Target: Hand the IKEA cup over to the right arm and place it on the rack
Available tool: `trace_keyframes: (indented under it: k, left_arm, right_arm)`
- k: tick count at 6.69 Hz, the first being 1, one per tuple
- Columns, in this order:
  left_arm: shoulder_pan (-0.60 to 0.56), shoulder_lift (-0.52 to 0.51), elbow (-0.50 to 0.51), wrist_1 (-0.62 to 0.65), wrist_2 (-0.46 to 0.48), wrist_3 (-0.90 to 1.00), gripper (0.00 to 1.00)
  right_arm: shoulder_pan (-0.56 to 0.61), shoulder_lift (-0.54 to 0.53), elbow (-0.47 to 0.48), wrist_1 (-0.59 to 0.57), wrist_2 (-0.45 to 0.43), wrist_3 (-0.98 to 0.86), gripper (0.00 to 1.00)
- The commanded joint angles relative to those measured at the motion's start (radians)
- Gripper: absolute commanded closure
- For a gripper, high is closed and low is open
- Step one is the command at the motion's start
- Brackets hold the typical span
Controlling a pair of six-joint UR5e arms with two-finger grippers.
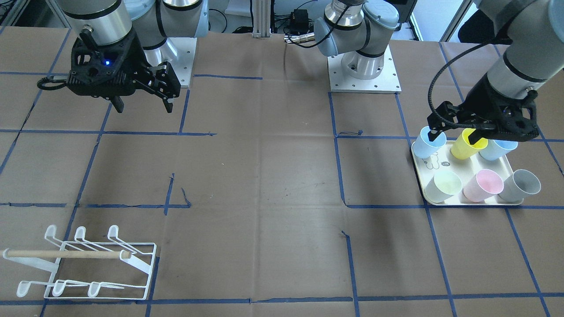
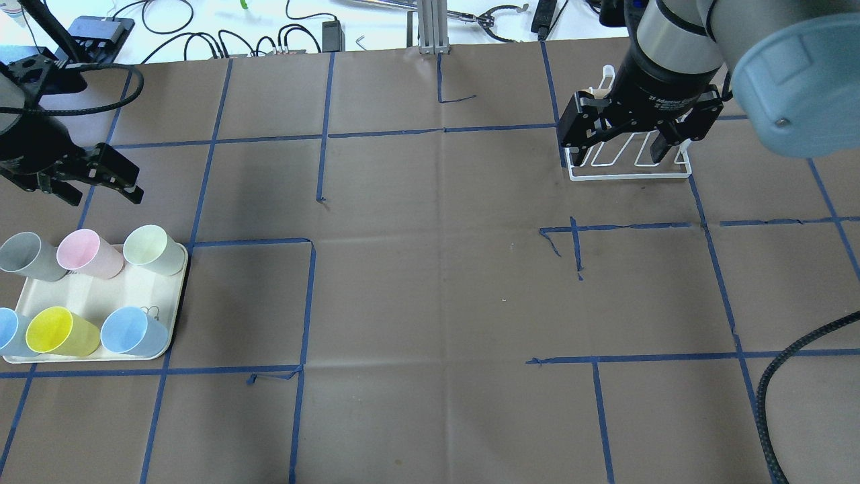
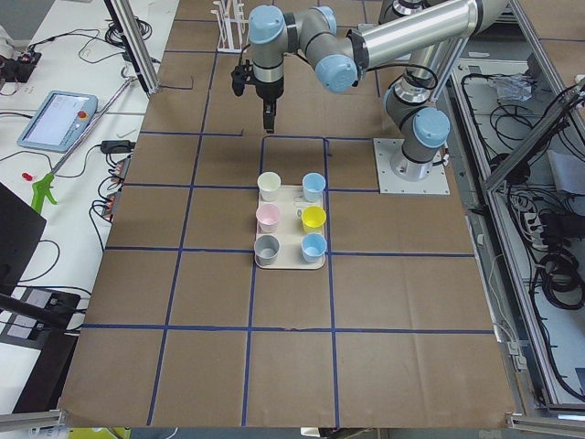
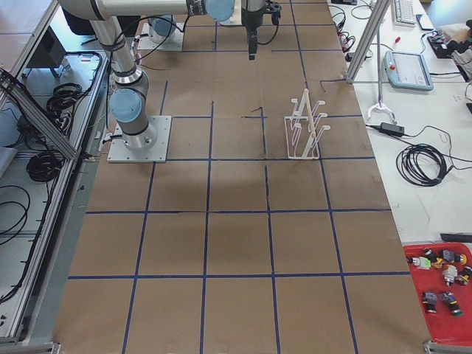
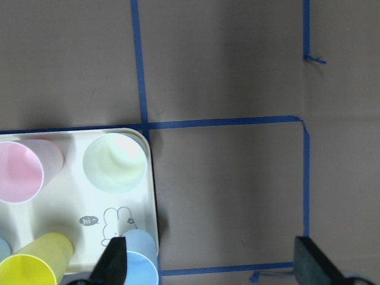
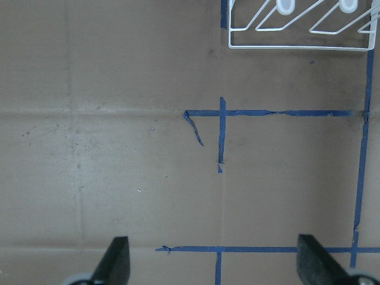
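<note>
Silver-grey arms (image 3: 411, 27), pale blue joint caps (image 3: 428, 128), black ribbed cable (image 2: 762, 403).

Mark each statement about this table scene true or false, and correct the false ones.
1. Six plastic cups stand upright on the cream rectangular tray. True.
2. The fingers of the left gripper are shut on the yellow plastic cup. False: the fingers are open and hold nothing.
3. The white wire drying rack with a wooden dowel carries one cup. False: no cup is on it.
4. The right gripper has its fingers open and holds nothing. True.
5. The pink plastic cup stands between the grey cup and the pale green cup. True.
</note>
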Motion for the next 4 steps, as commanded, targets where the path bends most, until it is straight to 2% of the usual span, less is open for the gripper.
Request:
trace_keyframes:
  k: [1,2,3,4]
  left_arm:
    - [0.033,-0.005,-0.092,0.121,0.001,0.024,0.02]
    - [0.033,-0.020,-0.159,0.209,0.001,0.018,0.02]
    - [0.031,-0.043,-0.241,0.352,0.001,0.015,0.02]
    - [0.030,-0.059,-0.307,0.442,0.000,-0.020,0.01]
  right_arm:
    - [0.000,0.000,0.000,-0.004,0.004,0.000,0.00]
    - [0.000,0.002,0.012,-0.006,0.009,0.000,0.00]
    - [0.000,0.002,0.043,-0.062,0.012,0.003,0.00]
    - [0.000,0.002,0.083,-0.201,0.016,0.003,0.00]
